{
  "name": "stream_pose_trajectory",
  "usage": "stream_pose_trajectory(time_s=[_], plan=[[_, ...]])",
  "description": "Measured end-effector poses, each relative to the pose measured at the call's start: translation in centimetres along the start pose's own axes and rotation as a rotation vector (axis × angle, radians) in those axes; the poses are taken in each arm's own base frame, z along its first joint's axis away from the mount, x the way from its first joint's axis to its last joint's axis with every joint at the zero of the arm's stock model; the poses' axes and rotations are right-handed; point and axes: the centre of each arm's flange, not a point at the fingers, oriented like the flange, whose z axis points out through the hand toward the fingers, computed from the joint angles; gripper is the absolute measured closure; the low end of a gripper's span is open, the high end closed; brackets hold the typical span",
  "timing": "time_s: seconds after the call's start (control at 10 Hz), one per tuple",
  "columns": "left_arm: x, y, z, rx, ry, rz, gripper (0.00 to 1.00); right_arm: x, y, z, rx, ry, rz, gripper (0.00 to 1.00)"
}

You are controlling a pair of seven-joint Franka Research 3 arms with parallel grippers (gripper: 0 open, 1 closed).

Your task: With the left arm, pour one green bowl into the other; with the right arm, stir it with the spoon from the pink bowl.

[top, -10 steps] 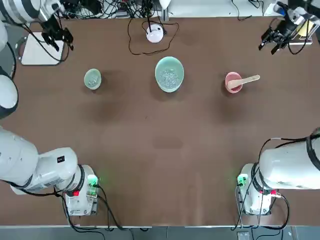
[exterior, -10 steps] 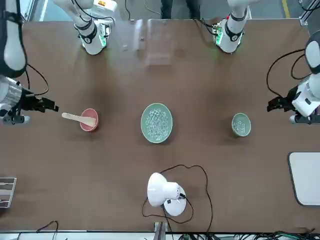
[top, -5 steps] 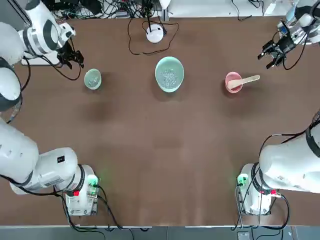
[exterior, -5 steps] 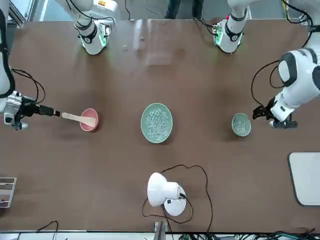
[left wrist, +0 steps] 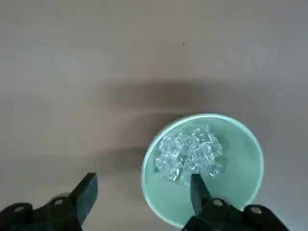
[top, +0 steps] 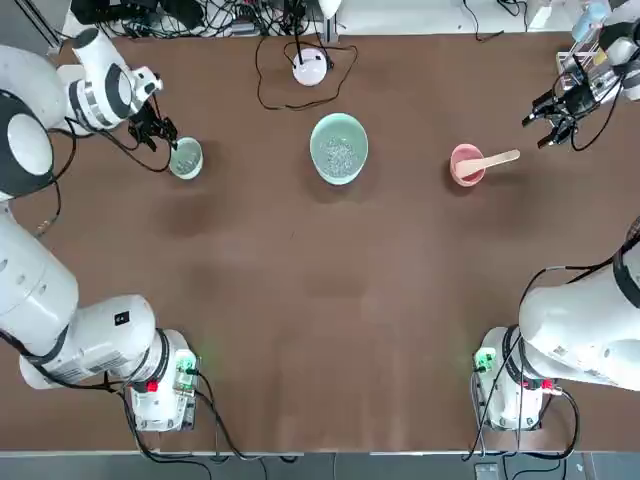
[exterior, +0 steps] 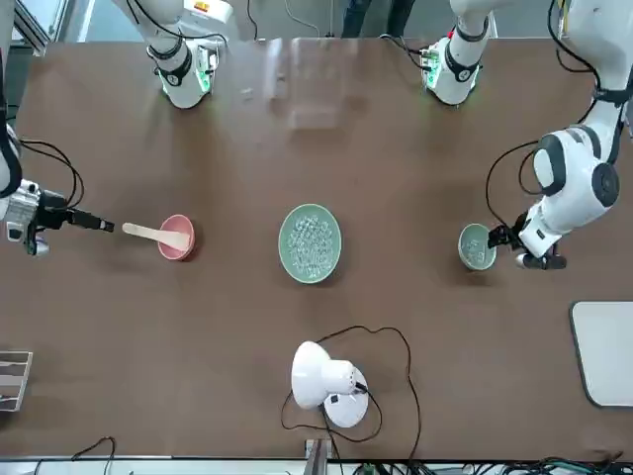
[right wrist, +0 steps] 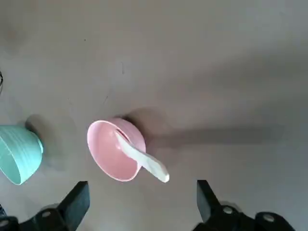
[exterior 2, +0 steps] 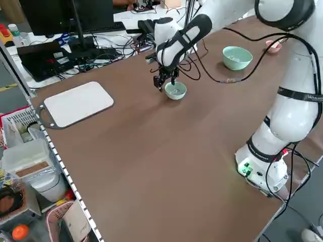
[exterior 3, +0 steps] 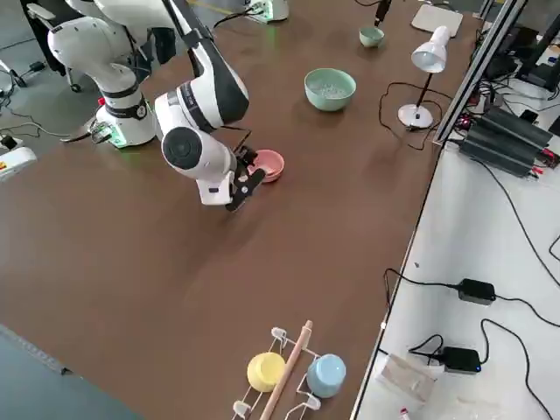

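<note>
Just beside the open left pincer [left wrist: 144,185], the small green bowl [left wrist: 202,168].

Seen from overhead: a white lamp [top: 309,67] stands at twelve o'clock on the tabletop [top: 330,270], its black cord [top: 262,85] looped around it; a white board [exterior: 605,353] lies at eleven o'clock, partly hidden; a rack [exterior 3: 276,376] holding yellow and blue cups [exterior 3: 266,372] sits at two o'clock.

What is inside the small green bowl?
Clear, glassy chunks lie in the small green bowl, heaped toward one side. The bottom beneath the heap is covered, so what lies under them cannot be seen.
</note>
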Motion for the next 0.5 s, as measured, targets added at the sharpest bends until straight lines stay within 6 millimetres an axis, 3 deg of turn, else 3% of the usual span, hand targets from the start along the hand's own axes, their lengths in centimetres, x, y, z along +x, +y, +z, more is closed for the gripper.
stream_pose_trajectory(time_s=[0.1, 0.4, 0.5], plan=[[0.0, -0.1, 0.8, -0.004, -0.01, 0.0, 0.18, 0.2, 0.6, 0.8, 0.001, -0.005, 0.009, 0.01], [0.1, 0.2, 1.5, -0.005, -0.01, 0.005, 0.38, 0.4, 2.0, 4.9, 0.081, -0.03, -0.067, 0.02], [0.0, 0.2, 2.1, -0.007, -0.018, 0.006, 0.4, 0.2, 2.6, 6.1, 0.094, -0.041, -0.107, 0.02]])
